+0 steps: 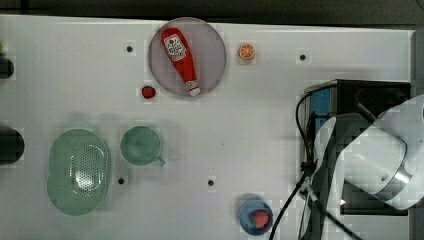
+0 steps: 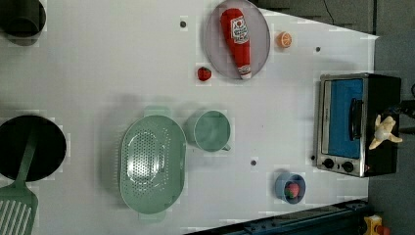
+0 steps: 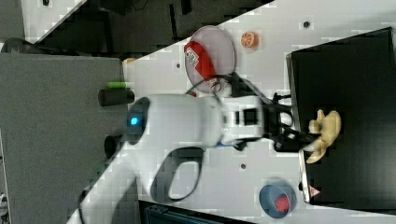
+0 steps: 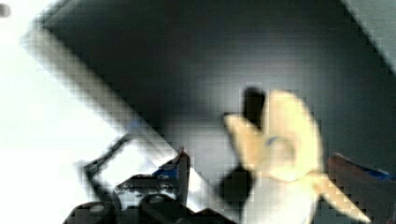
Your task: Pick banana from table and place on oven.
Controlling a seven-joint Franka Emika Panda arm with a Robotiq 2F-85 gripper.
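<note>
The banana [image 3: 324,133] lay on the black top of the oven [image 3: 359,84], near its front edge, its long axis running roughly along that edge in the right view, with the tool [image 3: 306,135] right at the banana's left side in the right view. The tool's fingers [image 4: 184,170] stood spread wide on either side of the fruit, pinching nothing. I judged the placing done, so the coming move would be a straight lift clear of the peel flaps, away from the bench [image 1: 250,130].
</note>
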